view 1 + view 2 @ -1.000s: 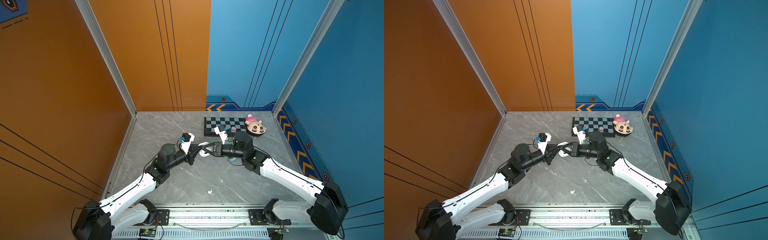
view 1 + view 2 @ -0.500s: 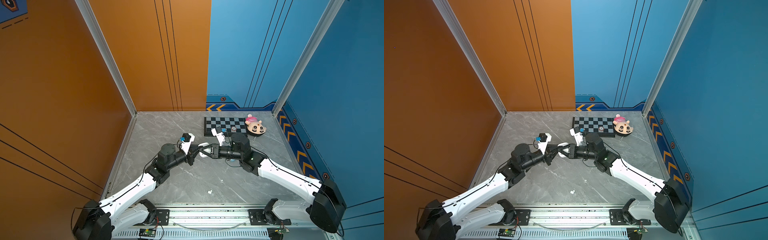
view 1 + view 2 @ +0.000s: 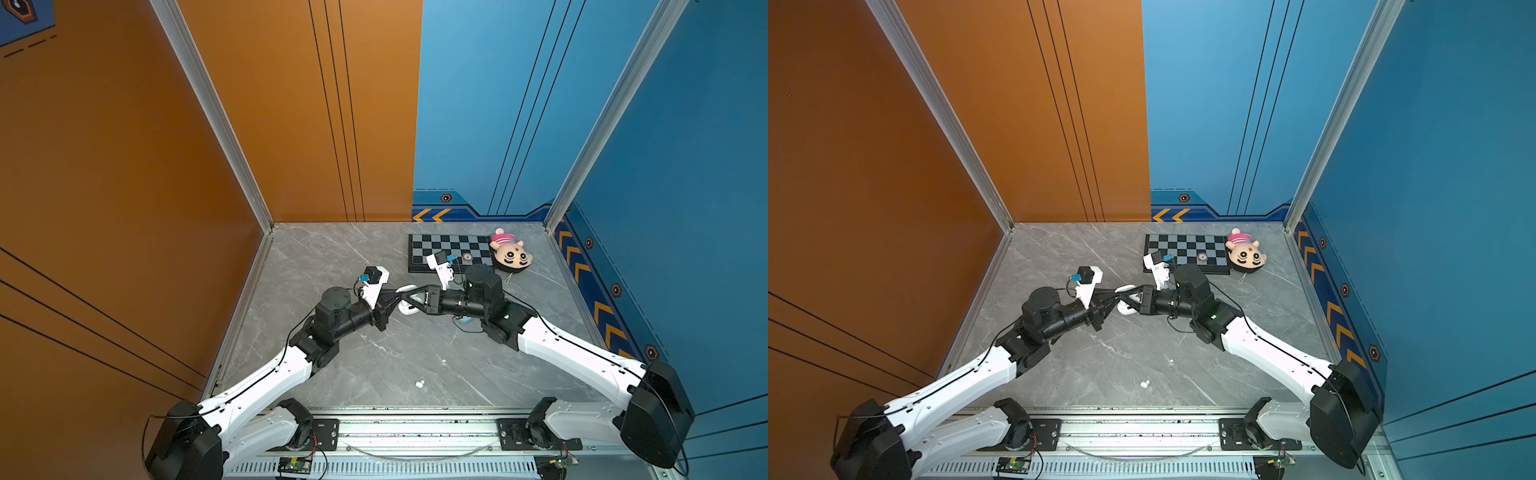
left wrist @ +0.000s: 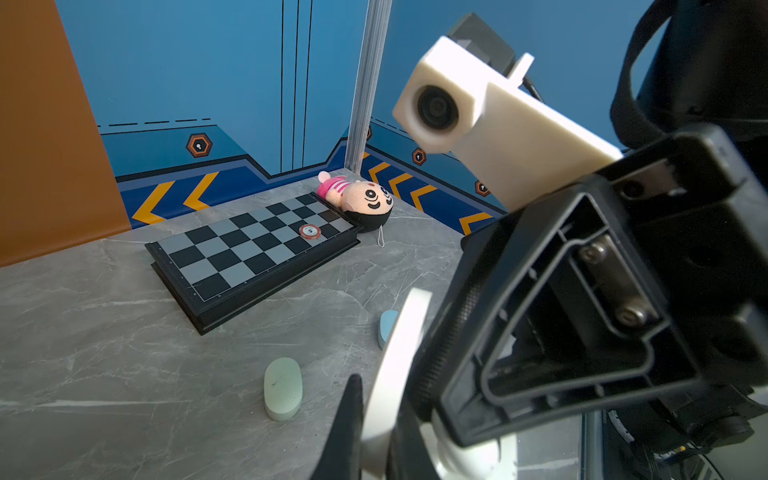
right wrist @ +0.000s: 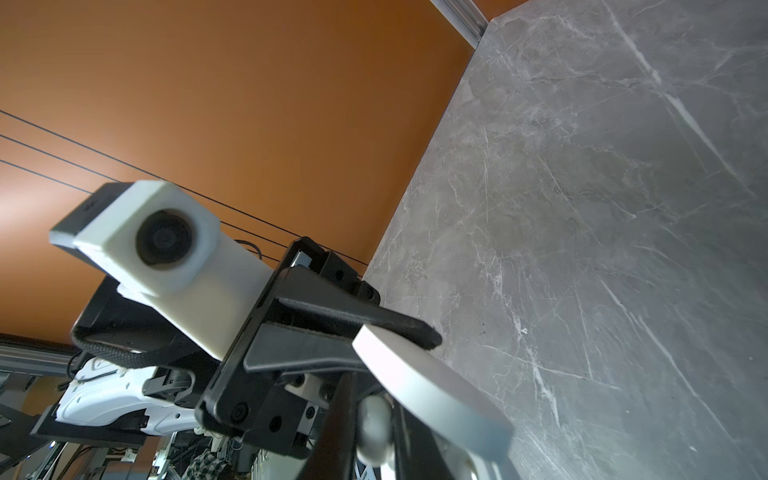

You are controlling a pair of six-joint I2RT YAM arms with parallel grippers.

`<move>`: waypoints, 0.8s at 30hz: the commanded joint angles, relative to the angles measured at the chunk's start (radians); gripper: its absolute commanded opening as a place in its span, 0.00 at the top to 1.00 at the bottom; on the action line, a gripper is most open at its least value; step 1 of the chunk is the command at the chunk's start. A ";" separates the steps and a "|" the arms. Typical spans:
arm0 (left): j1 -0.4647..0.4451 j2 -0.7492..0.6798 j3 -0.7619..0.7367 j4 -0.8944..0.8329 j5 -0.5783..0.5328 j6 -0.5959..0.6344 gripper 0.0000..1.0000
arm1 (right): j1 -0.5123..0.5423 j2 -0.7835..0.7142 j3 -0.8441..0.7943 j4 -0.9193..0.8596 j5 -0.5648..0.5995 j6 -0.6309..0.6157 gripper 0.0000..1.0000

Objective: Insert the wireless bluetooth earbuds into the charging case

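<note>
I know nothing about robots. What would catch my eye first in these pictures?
The left gripper and the right gripper meet nose to nose in the middle of the grey table, both at a small white case. At the far right lies a chequered board with a plush doll beside it. One tiny white earbud sits alone near the table's front edge.

Red-and-white round chip (image 4: 310,231) on the black-and-grey checkered board (image 4: 232,257): one dark character at its centre, S or 5, can't tell which. In both top views the character is too small to read. Blue wall band along the desk: orange chevron arrow signs (image 4: 174,199) and orange-rimmed hexagon badges (image 4: 199,145), each badge with a small white keyhole-like mark.
</note>
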 commanded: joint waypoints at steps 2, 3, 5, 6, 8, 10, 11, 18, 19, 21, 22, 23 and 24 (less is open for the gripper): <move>0.008 -0.015 0.049 0.031 0.032 -0.010 1.00 | -0.002 -0.012 -0.013 -0.039 0.029 -0.014 0.83; 0.008 -0.015 0.049 0.030 0.032 -0.010 1.00 | -0.002 -0.011 -0.013 -0.032 0.026 -0.008 0.83; 0.009 -0.013 0.049 0.030 0.032 -0.010 1.00 | 0.001 -0.010 -0.016 -0.020 0.020 0.001 0.84; 0.008 -0.013 0.049 0.030 0.032 -0.011 1.00 | 0.005 -0.008 -0.017 -0.019 0.017 0.005 0.84; 0.008 -0.013 0.049 0.030 0.032 -0.010 1.00 | 0.007 -0.008 -0.019 -0.012 0.020 0.011 0.86; 0.008 -0.014 0.049 0.030 0.032 -0.010 1.00 | 0.010 -0.008 -0.024 -0.003 0.021 0.021 0.87; 0.008 -0.015 0.049 0.031 0.032 -0.010 1.00 | 0.010 -0.009 -0.025 0.002 0.020 0.027 0.88; 0.009 -0.018 0.048 0.030 0.025 -0.009 1.00 | 0.016 -0.007 -0.033 0.009 0.006 0.045 0.89; 0.008 -0.018 0.049 0.030 0.022 -0.008 1.00 | 0.018 -0.007 -0.033 0.008 0.006 0.045 0.89; 0.009 -0.017 0.048 0.030 0.020 -0.007 1.00 | 0.021 -0.010 -0.037 0.005 0.008 0.045 0.89; 0.009 -0.018 0.048 0.030 0.020 -0.006 1.00 | 0.021 -0.010 -0.038 0.005 0.009 0.046 0.89; 0.009 -0.018 0.047 0.030 0.020 -0.005 1.00 | 0.021 -0.009 -0.038 0.006 0.009 0.047 0.89; 0.009 -0.018 0.047 0.030 0.018 -0.004 1.00 | 0.021 -0.009 -0.038 0.007 0.009 0.048 0.89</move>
